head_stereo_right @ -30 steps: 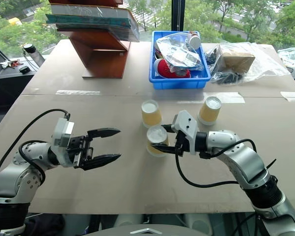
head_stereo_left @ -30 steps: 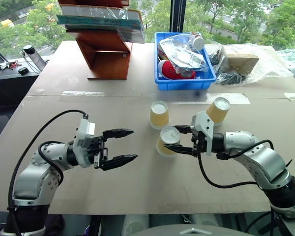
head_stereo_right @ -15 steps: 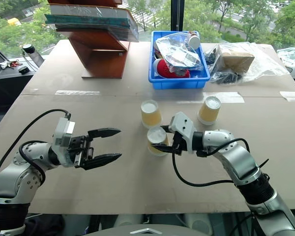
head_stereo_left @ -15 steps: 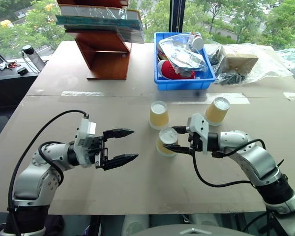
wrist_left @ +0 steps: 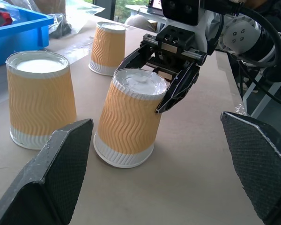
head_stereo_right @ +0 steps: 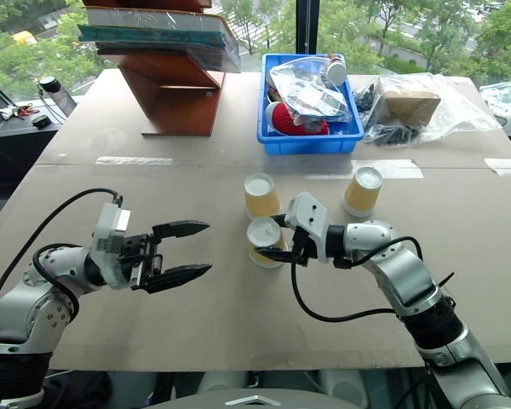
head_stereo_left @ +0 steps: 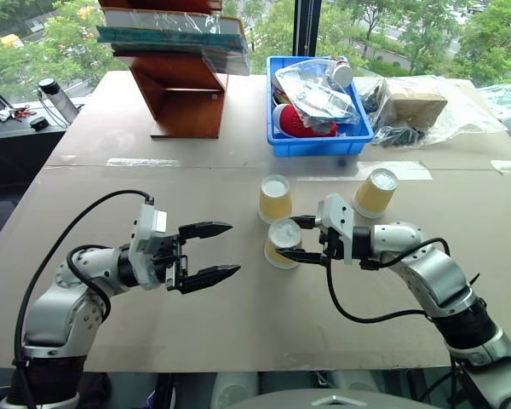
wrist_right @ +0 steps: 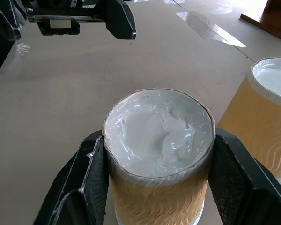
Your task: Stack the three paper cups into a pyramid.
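Observation:
Three yellow-tan ribbed paper cups stand upside down near the table's middle. My right gripper (head_stereo_left: 296,238) is shut on the nearest cup (head_stereo_left: 281,244), one finger on each side just under its white base; this cup (wrist_left: 129,117) leans slightly, its rim at the table. A second cup (head_stereo_left: 275,198) stands just behind it, close but apart. The third cup (head_stereo_left: 376,192) stands farther right. My left gripper (head_stereo_left: 232,249) hovers open to the left of the cups, pointing at them with nothing between its fingers. No pyramid stands.
A blue bin (head_stereo_left: 317,145) with a plastic-wrapped red-and-white container sits behind the cups. A wooden stand (head_stereo_left: 186,94) holding books is at the back left, and a clear bag with a box (head_stereo_left: 422,106) at the back right. Tape strips cross the brown table (head_stereo_left: 238,324).
My right forearm has swung inward, and its gripper and the cup in it have shifted a little to the left. The left arm has stayed still.

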`<action>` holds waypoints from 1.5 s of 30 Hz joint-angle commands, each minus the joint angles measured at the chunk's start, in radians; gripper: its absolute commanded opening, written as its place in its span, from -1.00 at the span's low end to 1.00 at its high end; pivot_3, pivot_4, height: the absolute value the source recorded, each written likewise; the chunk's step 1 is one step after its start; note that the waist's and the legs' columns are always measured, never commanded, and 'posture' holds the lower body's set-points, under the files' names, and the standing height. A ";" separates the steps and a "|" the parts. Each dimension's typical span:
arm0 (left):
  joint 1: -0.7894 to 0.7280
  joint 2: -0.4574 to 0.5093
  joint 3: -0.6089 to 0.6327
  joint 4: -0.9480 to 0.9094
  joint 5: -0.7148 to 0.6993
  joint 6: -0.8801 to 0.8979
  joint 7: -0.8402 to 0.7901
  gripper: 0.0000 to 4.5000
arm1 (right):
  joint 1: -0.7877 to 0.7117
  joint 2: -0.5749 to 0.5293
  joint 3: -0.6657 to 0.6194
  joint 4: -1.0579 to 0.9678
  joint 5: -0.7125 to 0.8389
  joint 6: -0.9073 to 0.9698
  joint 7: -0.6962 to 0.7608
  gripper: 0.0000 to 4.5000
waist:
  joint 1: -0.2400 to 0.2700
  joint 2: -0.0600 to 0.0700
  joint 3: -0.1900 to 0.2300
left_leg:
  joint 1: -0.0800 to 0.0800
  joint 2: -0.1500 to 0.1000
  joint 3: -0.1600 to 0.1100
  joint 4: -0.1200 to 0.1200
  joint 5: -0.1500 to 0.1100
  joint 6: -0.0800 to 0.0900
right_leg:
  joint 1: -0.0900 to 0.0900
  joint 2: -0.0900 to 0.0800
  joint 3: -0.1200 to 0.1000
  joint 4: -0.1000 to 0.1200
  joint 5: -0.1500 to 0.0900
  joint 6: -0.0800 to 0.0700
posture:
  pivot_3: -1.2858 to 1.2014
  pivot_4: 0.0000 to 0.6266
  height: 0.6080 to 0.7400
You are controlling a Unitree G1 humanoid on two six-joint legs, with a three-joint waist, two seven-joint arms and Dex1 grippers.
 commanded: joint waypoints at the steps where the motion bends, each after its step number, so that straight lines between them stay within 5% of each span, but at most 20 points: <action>1: -0.010 -0.002 0.013 -0.037 -0.024 -0.001 0.007 1.00 | -0.015 0.003 -0.002 -0.005 0.002 -0.028 0.030 0.41 | 0.000 0.000 0.000 | 0.000 0.000 0.000 0.000 0.000 0.000 | 0.000 0.000 0.000 0.000 0.000 0.000 | 0.03 -0.52 1.00; 4: -0.011 -0.002 0.014 -0.043 -0.028 0.004 0.009 1.00 | -0.020 -0.009 -0.020 -0.019 -0.014 -0.043 0.028 0.95 | 0.000 0.000 0.000 | 0.000 0.000 0.000 0.000 0.000 0.000 | 0.000 0.000 0.000 0.000 0.000 0.000 | 0.03 -0.52 1.00; 5: -0.012 -0.002 0.016 -0.045 -0.032 0.008 0.011 1.00 | -0.023 -0.019 -0.045 -0.047 0.003 -0.023 0.027 0.98 | 0.000 0.000 0.000 | 0.000 0.000 0.000 0.000 0.000 0.000 | 0.000 0.000 0.000 0.000 0.000 0.000 | 0.03 -0.52 1.00; 10: -0.023 -0.002 0.016 -0.053 -0.051 0.019 0.014 1.00 | -0.037 -0.067 -0.198 -0.219 0.136 0.123 -0.024 0.98 | 0.001 0.000 0.000 | 0.000 0.000 0.000 0.000 0.000 0.000 | 0.000 0.000 0.000 0.000 0.000 0.000 | 0.03 -0.52 1.00; 13: -0.050 -0.008 0.007 -0.084 -0.085 0.040 0.024 1.00 | -0.033 -0.083 -0.410 -0.311 0.222 0.246 -0.170 0.98 | 0.003 0.000 0.000 | 0.000 0.000 -0.001 0.000 0.000 0.000 | 0.000 0.000 -0.001 0.000 0.000 0.000 | 0.03 -0.52 1.00; 19: -0.109 -0.016 -0.006 -0.132 -0.141 0.100 0.064 1.00 | 0.088 -0.173 -0.591 -0.267 0.085 0.338 -0.376 0.98 | 0.009 -0.001 -0.001 | 0.000 -0.001 -0.002 0.000 0.000 0.000 | 0.002 -0.001 -0.001 -0.001 0.000 0.000 | 0.03 -0.52 1.00; 33: -0.190 0.165 0.082 -0.132 -0.235 0.244 0.033 1.00 | 0.096 -0.103 -0.565 -0.119 0.113 0.349 -0.417 0.98 | -0.002 0.001 0.000 | 0.001 -0.002 -0.003 0.000 0.000 0.000 | 0.001 0.001 0.001 0.000 0.000 0.000 | 0.03 -0.52 1.00; 45: -0.144 0.158 0.105 -0.135 -0.214 0.220 0.022 1.00 | 0.030 -0.053 -0.526 0.034 0.085 0.311 -0.441 0.98 | -0.002 0.002 0.001 | 0.000 -0.001 -0.004 0.000 0.001 -0.002 | 0.001 0.001 0.001 0.000 0.000 0.000 | 0.03 -0.52 1.00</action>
